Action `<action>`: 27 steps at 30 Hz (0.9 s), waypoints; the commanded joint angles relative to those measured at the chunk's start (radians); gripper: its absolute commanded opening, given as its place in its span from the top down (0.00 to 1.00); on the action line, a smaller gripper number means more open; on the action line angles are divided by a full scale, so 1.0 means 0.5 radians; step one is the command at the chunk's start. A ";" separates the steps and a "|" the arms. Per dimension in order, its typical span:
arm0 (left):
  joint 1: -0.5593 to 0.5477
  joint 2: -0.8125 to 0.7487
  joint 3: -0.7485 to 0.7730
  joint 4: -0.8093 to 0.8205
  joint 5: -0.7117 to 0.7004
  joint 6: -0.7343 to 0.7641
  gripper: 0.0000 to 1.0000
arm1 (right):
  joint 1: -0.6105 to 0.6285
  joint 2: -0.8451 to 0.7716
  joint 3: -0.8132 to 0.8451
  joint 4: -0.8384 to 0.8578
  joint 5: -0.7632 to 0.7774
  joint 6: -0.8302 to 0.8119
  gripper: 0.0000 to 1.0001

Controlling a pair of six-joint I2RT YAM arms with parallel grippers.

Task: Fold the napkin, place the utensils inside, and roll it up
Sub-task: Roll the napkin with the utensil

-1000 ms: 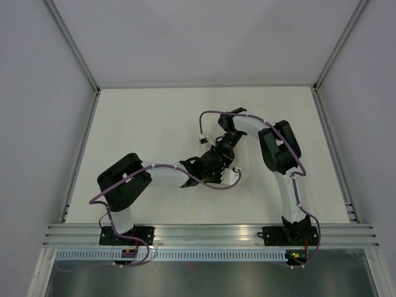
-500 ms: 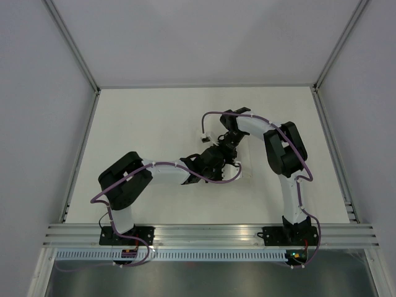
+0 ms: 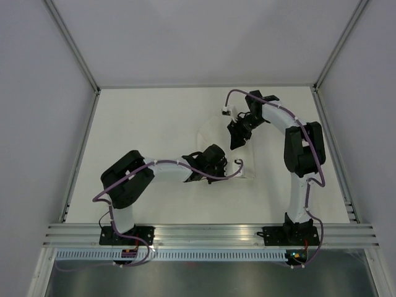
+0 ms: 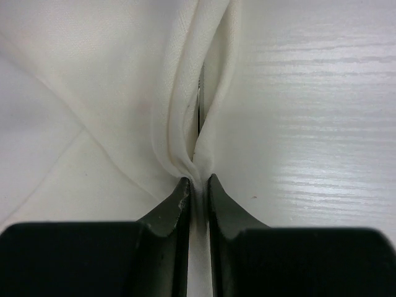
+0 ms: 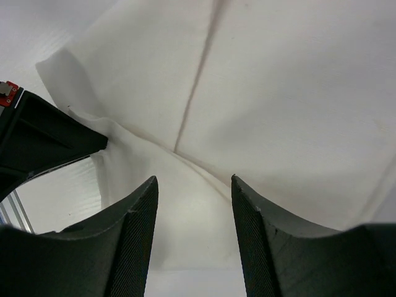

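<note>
The white napkin [image 3: 213,137] lies rumpled mid-table, hard to tell from the white top. My left gripper [image 3: 221,164] is shut on a raised pinch of its cloth [image 4: 185,124], which runs between the jaws [image 4: 198,180]. A thin dark sliver shows inside that fold; I cannot tell what it is. The utensils are hidden. My right gripper [image 3: 236,141] hovers open beyond the left one, over the napkin. In its wrist view the fingers [image 5: 193,178] stand wide apart with creased cloth [image 5: 278,93] below and nothing between them.
The white table [image 3: 142,124] is walled on three sides, with metal rails [image 3: 210,234] along the near edge. The left gripper's black body [image 5: 37,145] shows at the left of the right wrist view. Purple cables loop round both arms.
My right gripper has opened and pulled away from the left gripper, toward the far right. The left gripper has kept its pinch and shifted slightly right.
</note>
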 commanded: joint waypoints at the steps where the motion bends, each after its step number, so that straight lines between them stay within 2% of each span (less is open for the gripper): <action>1: 0.020 0.141 0.085 -0.361 0.235 -0.184 0.98 | -0.113 -0.177 0.053 0.125 -0.175 0.094 0.43; 9: 0.204 0.285 0.416 -0.799 0.548 -0.380 0.98 | -0.420 -0.566 -0.275 0.312 -0.402 -0.032 0.41; 15: 0.330 0.490 0.705 -1.098 0.806 -0.500 0.98 | -0.524 -0.943 -0.815 0.634 -0.414 -0.155 0.43; 17: 0.354 0.567 0.794 -1.196 0.883 -0.528 0.98 | -0.531 -1.127 -1.051 0.808 -0.393 -0.167 0.43; 21: 0.407 0.659 0.877 -1.276 1.023 -0.565 0.98 | -0.524 -1.403 -1.343 0.876 -0.439 -0.326 0.40; 27: 0.499 0.794 0.963 -1.380 1.244 -0.614 0.98 | -0.282 -1.658 -1.674 1.109 -0.203 -0.388 0.36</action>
